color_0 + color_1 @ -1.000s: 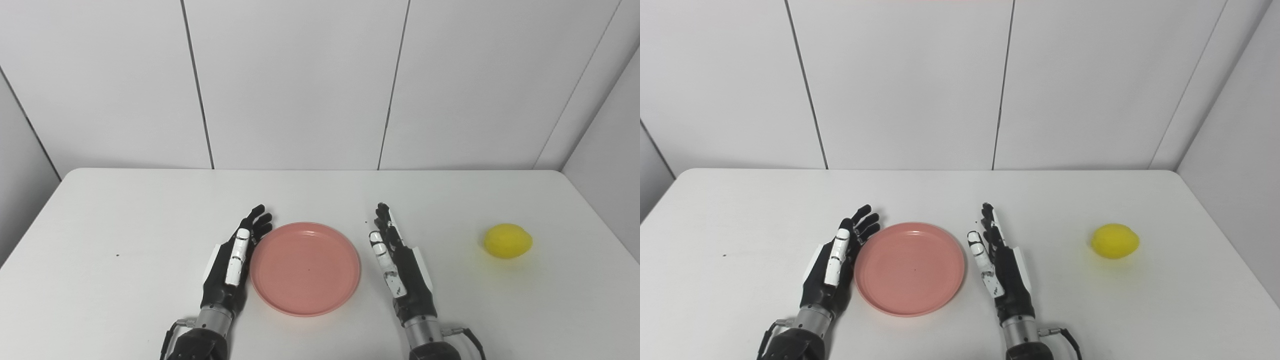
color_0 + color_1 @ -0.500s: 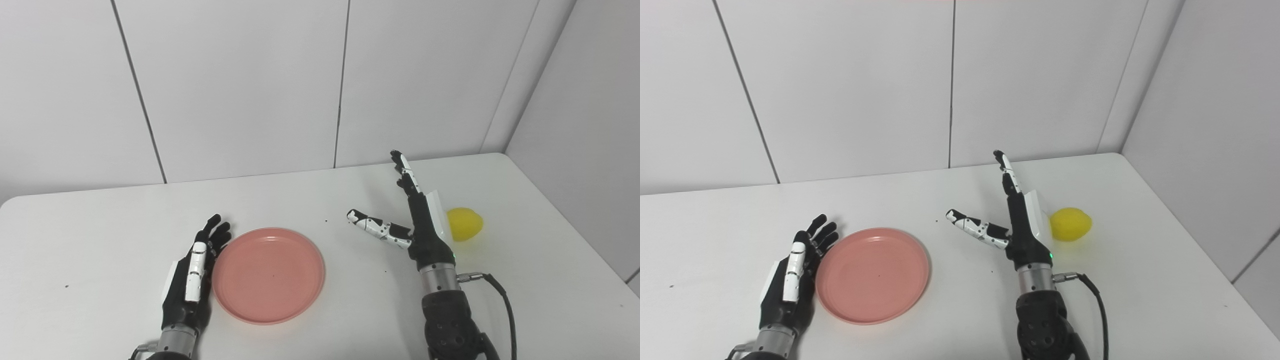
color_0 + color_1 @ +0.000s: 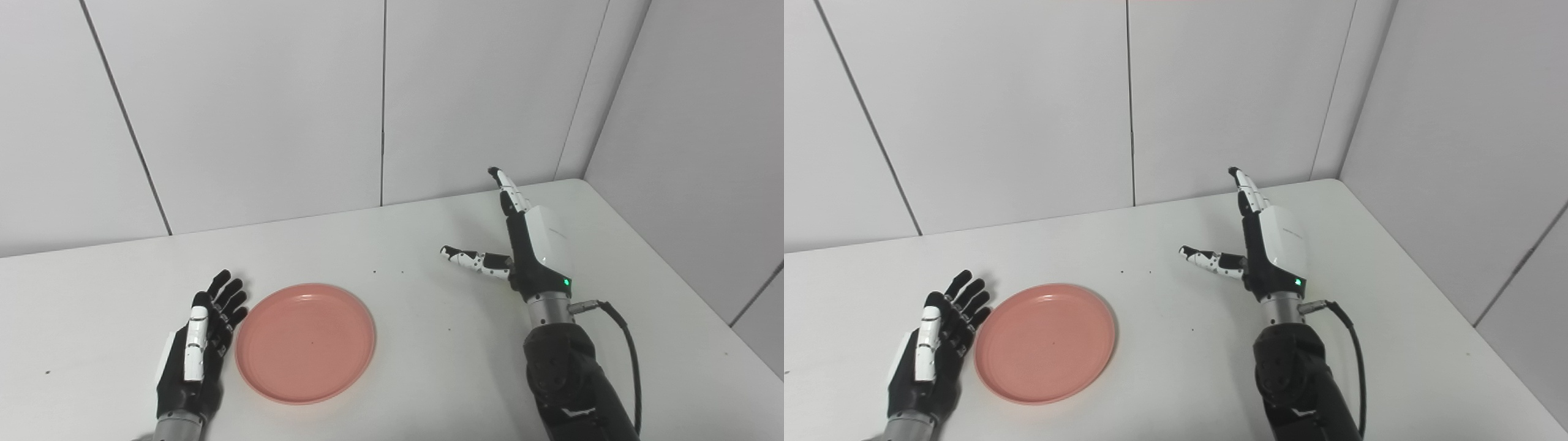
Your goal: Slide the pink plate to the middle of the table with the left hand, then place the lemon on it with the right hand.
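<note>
White table (image 3: 429,343) with a rounded corner stands against pale panelled walls (image 3: 257,104) meeting at right

We see the left hand (image 3: 195,358) built of black segments, with one finger clad in white plates and a silver metal cuff at its wrist. The right hand (image 3: 1268,254) is likewise black, with a smooth white shell over its back, white-plated fingers speckled with black, and a small green light near the wrist. Below its silver cuff, a black cable (image 3: 1350,361) loops beside the matte black forearm (image 3: 1295,380).
</note>
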Controlling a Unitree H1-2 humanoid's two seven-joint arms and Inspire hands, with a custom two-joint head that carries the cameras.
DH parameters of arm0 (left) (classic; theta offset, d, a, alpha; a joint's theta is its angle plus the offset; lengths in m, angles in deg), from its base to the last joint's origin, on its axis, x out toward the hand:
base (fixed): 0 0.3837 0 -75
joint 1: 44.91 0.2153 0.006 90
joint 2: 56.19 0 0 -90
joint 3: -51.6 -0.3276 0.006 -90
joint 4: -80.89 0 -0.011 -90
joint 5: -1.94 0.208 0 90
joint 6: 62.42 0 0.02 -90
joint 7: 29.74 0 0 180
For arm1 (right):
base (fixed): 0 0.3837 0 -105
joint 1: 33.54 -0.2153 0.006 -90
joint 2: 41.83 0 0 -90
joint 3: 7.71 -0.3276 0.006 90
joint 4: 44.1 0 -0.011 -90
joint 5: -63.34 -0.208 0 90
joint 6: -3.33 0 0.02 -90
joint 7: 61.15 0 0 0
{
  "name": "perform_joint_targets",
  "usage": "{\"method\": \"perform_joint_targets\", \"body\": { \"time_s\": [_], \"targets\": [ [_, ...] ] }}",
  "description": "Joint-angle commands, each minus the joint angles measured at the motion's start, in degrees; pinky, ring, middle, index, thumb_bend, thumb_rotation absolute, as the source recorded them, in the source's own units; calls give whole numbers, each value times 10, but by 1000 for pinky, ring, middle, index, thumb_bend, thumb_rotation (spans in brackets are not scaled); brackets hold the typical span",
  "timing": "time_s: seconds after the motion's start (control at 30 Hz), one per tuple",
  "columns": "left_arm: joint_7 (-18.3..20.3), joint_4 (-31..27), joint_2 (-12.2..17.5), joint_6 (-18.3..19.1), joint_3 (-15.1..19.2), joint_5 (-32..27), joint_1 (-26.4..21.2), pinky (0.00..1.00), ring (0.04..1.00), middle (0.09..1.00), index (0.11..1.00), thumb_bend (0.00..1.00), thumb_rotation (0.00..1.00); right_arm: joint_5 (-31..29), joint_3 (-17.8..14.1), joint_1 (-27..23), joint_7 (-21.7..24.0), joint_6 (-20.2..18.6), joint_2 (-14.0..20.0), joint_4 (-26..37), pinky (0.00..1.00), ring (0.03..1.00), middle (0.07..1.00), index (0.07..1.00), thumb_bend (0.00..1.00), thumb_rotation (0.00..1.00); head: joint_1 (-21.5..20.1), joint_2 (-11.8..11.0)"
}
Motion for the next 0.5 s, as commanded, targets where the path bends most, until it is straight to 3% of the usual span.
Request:
{"method": "perform_joint_targets", "body": {
  "time_s": [0.0,0.23,0.47],
  "targets": [
    [4,8,4,-4,2,0,-5,897,904,897,877,583,1000,2,-13,-14,10,-20,19,30,775,876,914,920,831,223,1,1],
    [6,14,5,-7,2,0,-7,910,905,895,870,591,1000,-17,-38,-4,57,-73,51,35,767,873,921,924,876,186,3,2],
    [4,6,4,0,2,-1,-8,902,902,891,867,600,1000,-15,-42,-1,58,-74,76,19,752,852,901,908,902,121,2,2]
  ]
}}
